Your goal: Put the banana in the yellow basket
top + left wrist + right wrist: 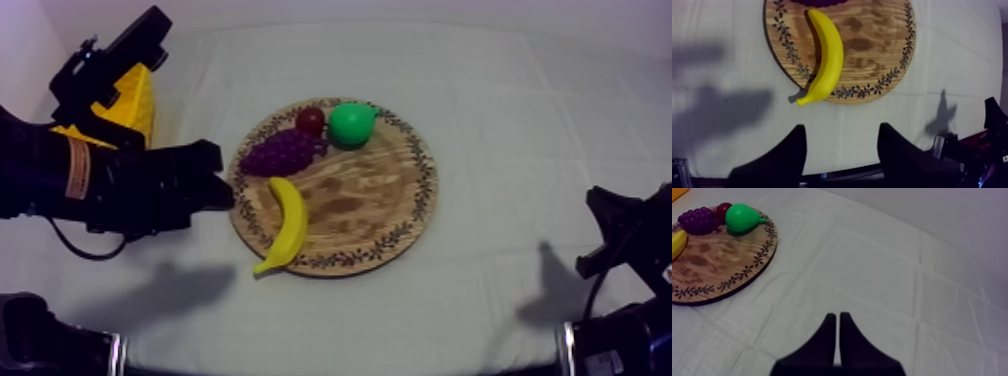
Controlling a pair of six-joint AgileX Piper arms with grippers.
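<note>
1. Your left tool (pixel 842 127) has its fingers apart with nothing between them. It hangs over the cloth just beside the board (pixel 372 205).
2. Your right tool (pixel 837 316) has its fingers pressed together on nothing, over bare cloth well apart from the board. I'd leave it out of this one.
3. The banana (pixel 828 54) lies on the board on the side nearest the left tool. One end pokes out past the patterned rim over the surface, and the other end is up near the grapes (pixel 281 152).
4. Looks to me like you're at the reach-and-grab step, with nothing lifted yet.
5. To do it well, go for the fat middle of the banana, with the fingers across its width and not along it. The ends are curved and will probably squirt out.
6. Come down straight. A sideways nudge could shove it into the grapes or roll it off the rim, and pressing on the overhanging end might tip it.
7. The pear (pixel 351 124) and the small red fruit (pixel 310 121) sit on the far side of the board, so they shouldn't bother you.
8. Hard to make out: the basket (pixel 133 98) is mostly covered by the left arm, so you can't see its opening or what's inside. I also can't tell if the banana actually touches the grapes.
</note>
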